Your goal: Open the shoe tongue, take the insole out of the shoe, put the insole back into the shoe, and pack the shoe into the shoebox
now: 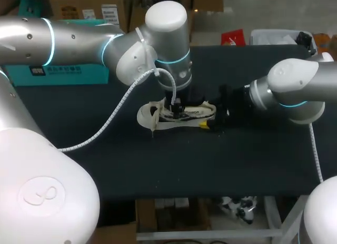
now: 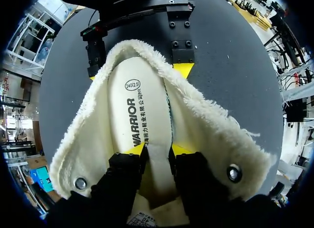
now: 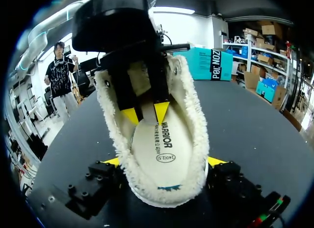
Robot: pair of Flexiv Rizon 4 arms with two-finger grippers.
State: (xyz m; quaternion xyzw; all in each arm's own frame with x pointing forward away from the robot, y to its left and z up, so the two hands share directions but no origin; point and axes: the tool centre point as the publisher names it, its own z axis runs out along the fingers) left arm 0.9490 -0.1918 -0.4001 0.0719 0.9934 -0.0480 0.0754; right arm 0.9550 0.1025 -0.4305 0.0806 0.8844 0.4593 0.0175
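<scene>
Shoebox [image 1: 55,74]: well behind the left claw [image 2: 153,150], not yet in play.
Shoe [image 1: 181,113]: heel gripped from both sides by the right claw [image 3: 164,161]; should that hold slip, the shoe would likely lift along with the insole [image 2: 140,105].
Insole: lying inside the shoe, middle part between the left claw's tips; it could buckle or snag coming out.
Left claw: pinching the insole; a shallow bite might slide off.
</scene>
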